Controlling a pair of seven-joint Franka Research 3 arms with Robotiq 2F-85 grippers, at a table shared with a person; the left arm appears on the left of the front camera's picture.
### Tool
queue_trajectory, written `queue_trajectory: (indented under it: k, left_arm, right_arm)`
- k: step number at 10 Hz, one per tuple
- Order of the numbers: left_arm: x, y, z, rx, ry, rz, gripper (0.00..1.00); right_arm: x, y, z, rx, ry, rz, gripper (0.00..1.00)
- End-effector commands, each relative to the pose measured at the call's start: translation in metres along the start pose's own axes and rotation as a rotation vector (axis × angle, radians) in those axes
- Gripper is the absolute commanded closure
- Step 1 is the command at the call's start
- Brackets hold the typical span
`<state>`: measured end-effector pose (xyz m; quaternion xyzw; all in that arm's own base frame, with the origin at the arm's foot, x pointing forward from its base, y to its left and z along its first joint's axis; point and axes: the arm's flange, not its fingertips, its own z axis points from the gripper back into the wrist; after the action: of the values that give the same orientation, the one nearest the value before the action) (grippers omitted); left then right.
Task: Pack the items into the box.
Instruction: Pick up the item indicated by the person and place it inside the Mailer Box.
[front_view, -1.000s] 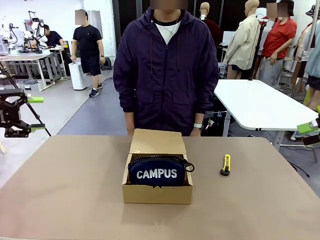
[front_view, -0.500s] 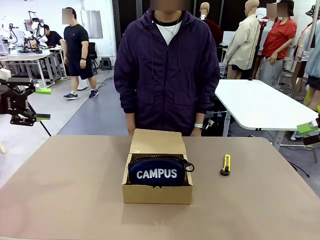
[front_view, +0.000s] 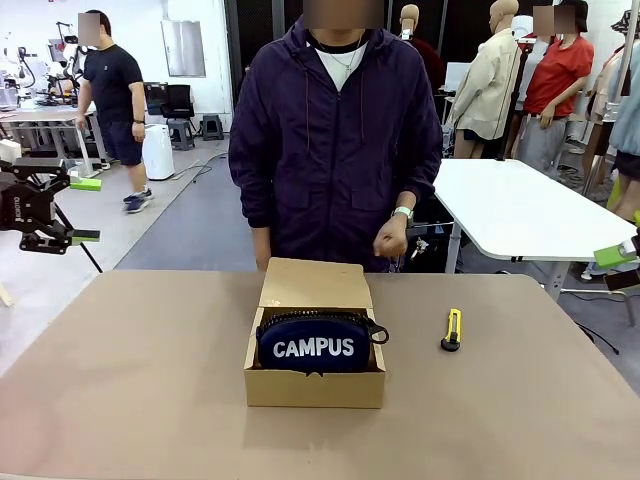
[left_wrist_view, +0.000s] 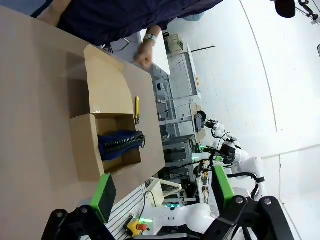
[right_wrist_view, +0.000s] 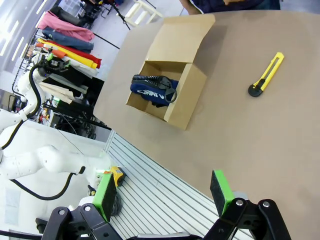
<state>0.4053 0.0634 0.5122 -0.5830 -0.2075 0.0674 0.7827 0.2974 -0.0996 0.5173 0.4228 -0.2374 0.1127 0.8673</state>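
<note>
- Box (front_view: 314, 388): brown cardboard, at the middle of the table (front_view: 140, 380). It stands open, with its flap lid (front_view: 314, 283) leaning back on the far side, toward the person.
- Pouch (front_view: 314, 347): navy, lettered "CAMPUS" in white. It sits inside the box with its zip edge uppermost and fills most of the box's width.
- Utility knife (front_view: 453, 329): yellow and black. It lies flat on the table to the right of the box, apart from it, with its black end nearer.
- Left gripper (front_view: 85, 210): held in the air at the far left edge of the scene, above table level and well apart from the box. In its wrist view (left_wrist_view: 162, 192) the green pads are spread wide with nothing between them.
- Right gripper (right_wrist_view: 162, 195): its wrist view shows the fingers wide apart and empty. It looks down on the box (right_wrist_view: 192, 95), the pouch (right_wrist_view: 152, 90) and the knife (right_wrist_view: 267, 75). From the front, one green pad (front_view: 613, 256) shows at the right edge, well right of the knife.
- Person's hand (front_view: 390, 238): a loose fist held at waist height beyond the far right corner of the lid. It touches nothing.
</note>
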Motion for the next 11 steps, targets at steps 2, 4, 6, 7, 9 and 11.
queue_trajectory:
  k: [2,4,6,7,9,11]
  left_arm:
    - [-0.001,-0.002,0.005,-0.001,0.009,0.007,0.00]
    - [-0.001,-0.002,0.005,-0.001,0.009,0.007,0.00]
    - [-0.001,-0.002,0.005,-0.001,0.009,0.007,0.00]
    - [-0.001,-0.002,0.005,-0.001,0.009,0.007,0.00]
    - [-0.001,-0.002,0.005,-0.001,0.009,0.007,0.00]
    - [-0.001,-0.002,0.005,-0.001,0.009,0.007,0.00]
  right_arm:
    - [0.001,0.000,0.001,0.002,0.010,0.009,0.00]
    - [0.008,0.002,-0.008,-0.045,0.082,-0.003,0.00]
    - [0.022,-0.002,-0.019,-0.010,0.175,-0.014,0.00]
    - [0.002,0.000,-0.011,-0.023,0.071,0.008,0.00]
    - [0.002,0.000,-0.011,-0.023,0.071,0.008,0.00]
    - [0.006,-0.002,-0.013,-0.017,0.096,0.010,0.00]
